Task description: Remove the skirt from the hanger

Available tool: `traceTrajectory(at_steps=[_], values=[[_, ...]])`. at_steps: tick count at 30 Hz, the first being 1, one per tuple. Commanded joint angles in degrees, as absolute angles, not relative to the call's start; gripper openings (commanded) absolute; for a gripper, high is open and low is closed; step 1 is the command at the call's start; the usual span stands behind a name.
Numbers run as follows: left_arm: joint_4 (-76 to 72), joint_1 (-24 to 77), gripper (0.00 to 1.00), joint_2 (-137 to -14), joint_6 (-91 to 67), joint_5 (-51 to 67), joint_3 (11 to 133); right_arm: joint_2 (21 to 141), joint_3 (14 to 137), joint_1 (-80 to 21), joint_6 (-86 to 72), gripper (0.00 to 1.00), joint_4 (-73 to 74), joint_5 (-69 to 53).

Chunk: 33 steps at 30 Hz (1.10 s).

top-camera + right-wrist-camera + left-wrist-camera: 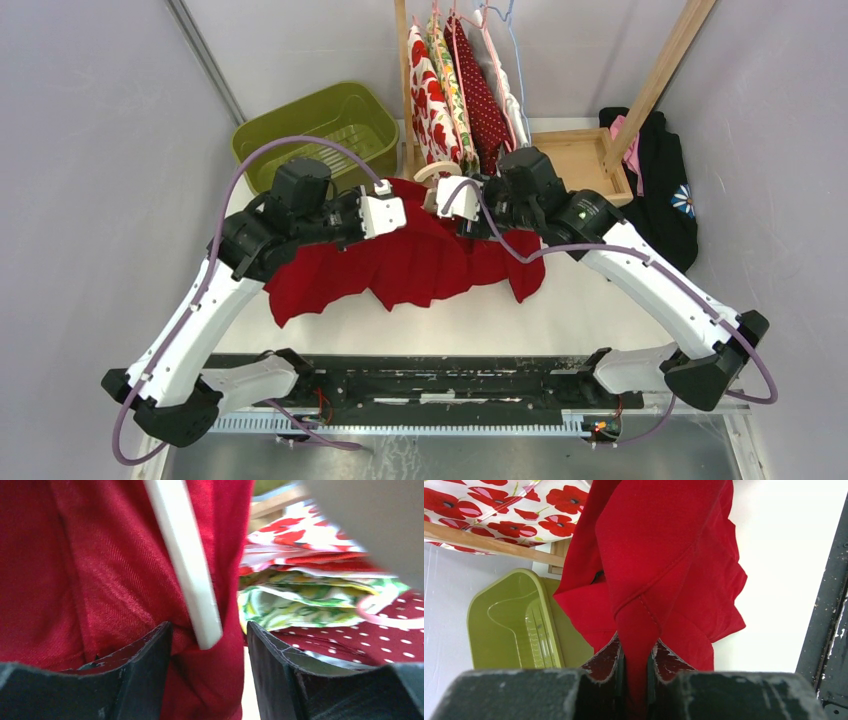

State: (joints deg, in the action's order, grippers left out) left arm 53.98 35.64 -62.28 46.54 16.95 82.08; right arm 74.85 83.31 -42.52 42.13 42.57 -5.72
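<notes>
skirt (410, 262) — soft, light, limp red cloth sagging over the table (560, 310) between my arms | left gripper (635, 655) pinched on a seamed fold, the hold I'd trust | right gripper (210, 635) jaws spread around the white hanger (185, 565) end — gripping nothing

A white surface (480, 320) carries a red skirt (410, 265) spread mid-way, a green basket (350, 120) back-left, and a wooden tray (575, 160) back-right.
</notes>
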Motion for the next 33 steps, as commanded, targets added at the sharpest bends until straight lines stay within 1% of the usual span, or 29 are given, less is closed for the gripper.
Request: traceTrajectory(at_steps=[1, 5, 6, 7, 8, 9, 10, 11, 16, 19, 20, 22, 25, 26, 28, 29, 33], values=[[43.90, 36.03, 0.03, -58.38, 48.13, 22.02, 85.05, 74.11, 80.28, -41.88, 40.25, 0.62, 48.80, -11.37], [43.86, 36.08, 0.03, -58.44, 48.08, 22.14, 85.18, 73.63, 79.30, -41.95, 39.18, 0.56, 50.28, -11.98], [43.78, 36.08, 0.03, -58.49, 48.05, 22.19, 85.08, 73.79, 79.64, -41.99, 38.75, 0.53, 50.00, -11.84], [43.70, 36.13, 0.03, -58.57, 48.07, 22.30, 84.96, 74.09, 80.14, -41.93, 38.15, 0.48, 49.53, -11.76], [43.62, 36.08, 0.03, -58.66, 48.03, 22.32, 84.99, 74.40, 80.74, -41.92, 37.50, 0.37, 49.31, -11.82], [43.53, 36.12, 0.03, -58.70, 47.99, 22.26, 85.07, 74.70, 81.36, -41.99, 36.83, 0.23, 49.27, -12.18], [43.51, 36.17, 0.03, -58.71, 47.90, 22.17, 85.23, 74.87, 81.84, -42.00, 36.50, 0.06, 49.38, -12.83], [43.51, 36.15, 0.03, -58.78, 47.83, 22.01, 85.28, 75.02, 82.17, -42.01, 36.14, 0.01, 49.44, -13.45], [42.07, 36.14, 0.03, -58.84, 47.55, 20.70, 84.49, 76.31, 85.04, -41.97, 34.88, 0.01, 51.03, -14.99], [39.58, 36.18, 0.03, -59.23, 46.74, 19.85, 84.29, 77.34, 86.27, -42.00, 31.79, 0.01, 50.36, -10.98], [38.07, 36.13, 0.05, -59.24, 46.00, 19.32, 84.28, 77.53, 86.42, -41.94, 30.77, 0.01, 49.86, -9.47], [34.04, 36.08, 0.15, -59.00, 43.34, 18.54, 84.29, 78.05, 87.65, -41.92, 28.34, 0.01, 49.38, -7.21], [28.43, 36.14, 0.24, -58.52, 39.42, 18.67, 83.66, 78.61, 89.88, -41.93, 26.19, 0.01, 49.02, -5.86], [26.88, 36.14, 0.31, -58.34, 38.41, 18.97, 82.79, 78.86, 90.51, -41.95, 25.79, 0.01, 49.05, -5.68], [25.47, 36.14, 0.35, -58.06, 37.16, 20.01, 81.68, 79.14, 91.36, -41.93, 25.05, 0.01, 49.05, -5.54], [25.33, 36.13, 0.40, -58.01, 36.86, 20.49, 81.38, 79.18, 91.66, -41.98, 24.74, 0.01, 49.04, -5.58], [25.08, 36.15, 0.51, -58.02, 35.32, 22.14, 81.34, 78.65, 91.73, -41.88, 24.30, 0.01, 48.30, -5.42]])
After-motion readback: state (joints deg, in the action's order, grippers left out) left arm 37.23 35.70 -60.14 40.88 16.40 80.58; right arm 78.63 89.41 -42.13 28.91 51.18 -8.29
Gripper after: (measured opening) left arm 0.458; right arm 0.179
